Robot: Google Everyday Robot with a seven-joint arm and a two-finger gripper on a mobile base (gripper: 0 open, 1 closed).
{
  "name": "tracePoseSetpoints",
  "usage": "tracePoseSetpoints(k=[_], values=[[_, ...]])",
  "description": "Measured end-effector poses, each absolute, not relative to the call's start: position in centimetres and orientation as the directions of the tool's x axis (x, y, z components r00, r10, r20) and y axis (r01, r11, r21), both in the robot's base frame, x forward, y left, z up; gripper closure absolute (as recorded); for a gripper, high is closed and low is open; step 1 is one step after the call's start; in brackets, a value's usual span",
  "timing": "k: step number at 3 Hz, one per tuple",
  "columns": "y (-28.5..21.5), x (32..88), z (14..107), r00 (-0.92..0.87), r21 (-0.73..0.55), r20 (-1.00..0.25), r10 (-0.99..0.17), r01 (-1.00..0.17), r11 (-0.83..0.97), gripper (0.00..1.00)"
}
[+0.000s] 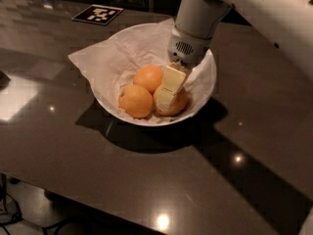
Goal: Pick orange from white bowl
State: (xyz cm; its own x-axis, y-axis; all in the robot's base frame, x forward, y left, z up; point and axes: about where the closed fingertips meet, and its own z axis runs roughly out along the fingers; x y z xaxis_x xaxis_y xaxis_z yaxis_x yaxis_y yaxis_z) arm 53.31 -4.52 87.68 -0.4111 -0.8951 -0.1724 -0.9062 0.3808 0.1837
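The gripper [165, 101] reaches down into the white bowl [200, 99] on the dark tabletop [98, 170], lying over the orange [180, 103] at the bowl's right beside two deeper-orange fruits [136, 101]; whether it grips the orange, I cannot tell

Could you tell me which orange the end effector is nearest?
The rightmost orange, partly hidden under the end effector; the other two sit uncovered to its left.

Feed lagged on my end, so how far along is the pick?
It has got as far as the fruit: the tool is down inside the bowl, over the right-hand orange. In hand: the grasp on that orange, though whether the gripper has hold of it, I cannot tell. Left: lifting it clear; it sits low in the bowl, not raised.
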Motion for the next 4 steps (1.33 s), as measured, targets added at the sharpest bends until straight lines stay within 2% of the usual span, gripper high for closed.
tracePoseSetpoints(k=[2, 3, 4], values=[[-4.8, 53.4, 85.9, -0.43, 0.226, -0.165, -0.888, -0.892, 0.391, 0.23], [-4.5, 53.0, 84.5, -0.411, 0.213, -0.139, -0.901, -0.901, 0.378, 0.41], [-4.4, 53.1, 84.5, -0.411, 0.211, -0.14, -0.901, -0.901, 0.379, 0.64]])
